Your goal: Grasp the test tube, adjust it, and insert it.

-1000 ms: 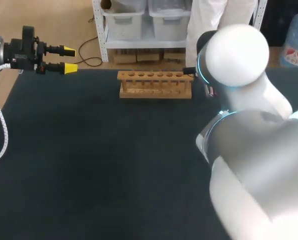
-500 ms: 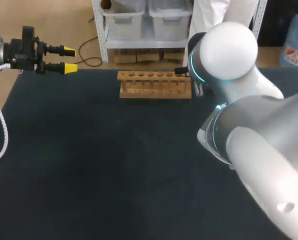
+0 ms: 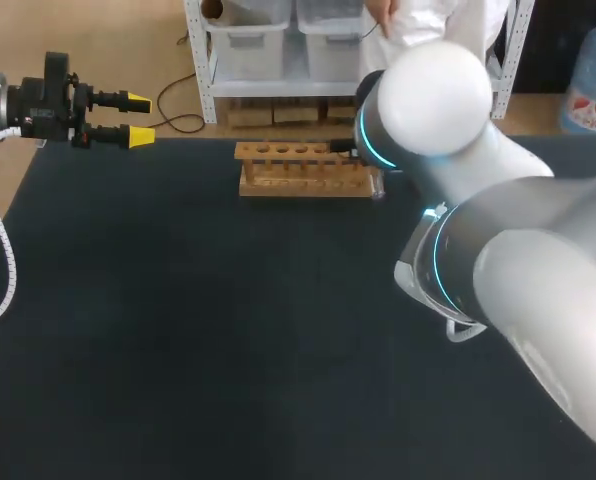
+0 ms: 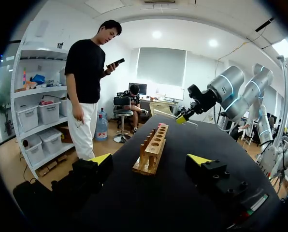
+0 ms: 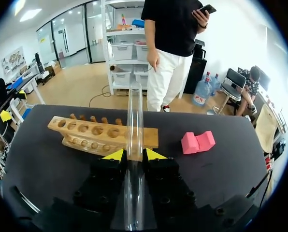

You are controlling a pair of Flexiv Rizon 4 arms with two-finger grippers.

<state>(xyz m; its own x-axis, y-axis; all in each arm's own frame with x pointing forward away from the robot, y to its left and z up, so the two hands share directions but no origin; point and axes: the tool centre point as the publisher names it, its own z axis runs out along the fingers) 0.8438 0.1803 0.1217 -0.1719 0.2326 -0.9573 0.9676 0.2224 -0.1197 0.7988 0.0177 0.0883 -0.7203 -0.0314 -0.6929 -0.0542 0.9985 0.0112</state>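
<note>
My right jaws are closed on the test tube (image 5: 134,125). Their two yellow fingertips (image 5: 114,154) press it from either side, and the clear glass runs straight out ahead between them. From my right wrist the tube's far end crosses over the rack (image 5: 86,133), a wooden block with a row of round holes along its top. The rack stands near the far edge of the dark surface (image 3: 228,330).

My left wrist sees the same tube (image 4: 165,114) lying close to level, held in the air above the far end of the rack (image 4: 151,150) and not touching it. From above, my right arm (image 3: 433,100) reaches in over the right end of the rack (image 3: 308,170) and covers most of the jaws and the tube there. So I cannot tell which hole the tube is nearest.

A pink block (image 5: 197,141) sits on the surface just beyond that end of the rack, apart from it.

My left jaws are open and hold nothing, their yellow fingertips (image 3: 138,102) spread apart. They hang at the far left corner of the surface, well apart from the rack and pointing toward it.
</note>
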